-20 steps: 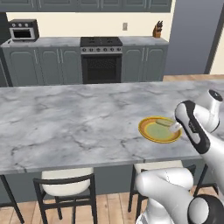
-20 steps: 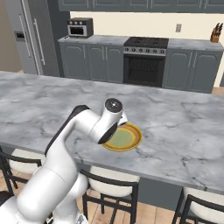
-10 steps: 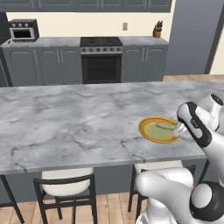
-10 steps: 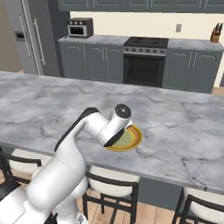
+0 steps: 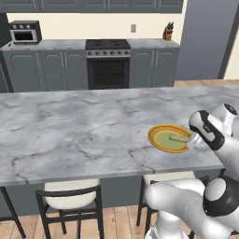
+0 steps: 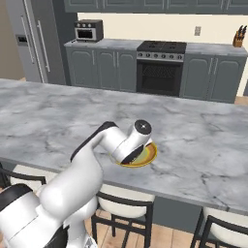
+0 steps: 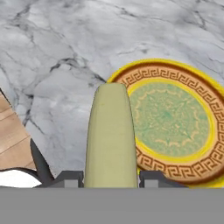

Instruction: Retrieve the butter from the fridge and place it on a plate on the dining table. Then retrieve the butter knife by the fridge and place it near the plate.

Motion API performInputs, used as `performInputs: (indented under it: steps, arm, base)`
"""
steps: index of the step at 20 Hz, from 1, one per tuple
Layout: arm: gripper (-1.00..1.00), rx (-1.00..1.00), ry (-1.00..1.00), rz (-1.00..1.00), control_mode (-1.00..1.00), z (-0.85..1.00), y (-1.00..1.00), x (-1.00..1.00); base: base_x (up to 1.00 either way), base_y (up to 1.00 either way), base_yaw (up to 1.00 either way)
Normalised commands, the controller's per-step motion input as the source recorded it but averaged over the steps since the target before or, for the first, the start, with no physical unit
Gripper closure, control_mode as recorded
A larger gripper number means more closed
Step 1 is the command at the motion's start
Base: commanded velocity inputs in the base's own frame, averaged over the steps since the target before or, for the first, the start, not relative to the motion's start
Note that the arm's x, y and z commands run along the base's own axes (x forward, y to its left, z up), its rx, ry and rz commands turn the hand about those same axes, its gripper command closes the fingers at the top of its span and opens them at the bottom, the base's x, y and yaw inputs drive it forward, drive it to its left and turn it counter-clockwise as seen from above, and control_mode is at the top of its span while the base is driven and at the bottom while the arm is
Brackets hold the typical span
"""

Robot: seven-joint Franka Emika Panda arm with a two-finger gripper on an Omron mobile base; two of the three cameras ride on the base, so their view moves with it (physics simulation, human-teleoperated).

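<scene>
The gripper (image 7: 110,181) is clamped on the butter (image 7: 111,136), which juts forward between the fingers, its far end over the near rim of the plate (image 5: 160,142); judged from this, the stick is held so to be lowered onto the plate. The plate lies near the front edge of the dining table (image 5: 70,130), toward its right end; nothing stands between butter and plate; chairs (image 5: 69,198) sit below the edge, and the fridge (image 6: 36,38) stands far left.

Rendered pics, bright even light, no clear source. No glare, no blur, no edge distortion. No shadow under plate (image 7: 175,127) lower right in hand view; marble surface (image 5: 70,135) flat-lit, sharp throughout.
</scene>
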Motion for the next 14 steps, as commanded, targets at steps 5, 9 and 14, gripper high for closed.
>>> performInputs:
  steps: [5, 9, 14]
  arm:
    - [1.00, -0.01, 0.00, 0.01, -1.00, -0.08, 0.00, 0.17]
    - [1.00, 0.00, 0.00, 0.02, -1.00, -0.04, 0.00, 0.41]
    - [1.00, -0.04, 0.07, 0.05, -1.00, -0.10, 0.00, 0.33]
  base:
    - [0.00, 0.00, 0.00]
    - [0.00, 0.00, 0.00]
    - [0.00, 0.00, 0.00]
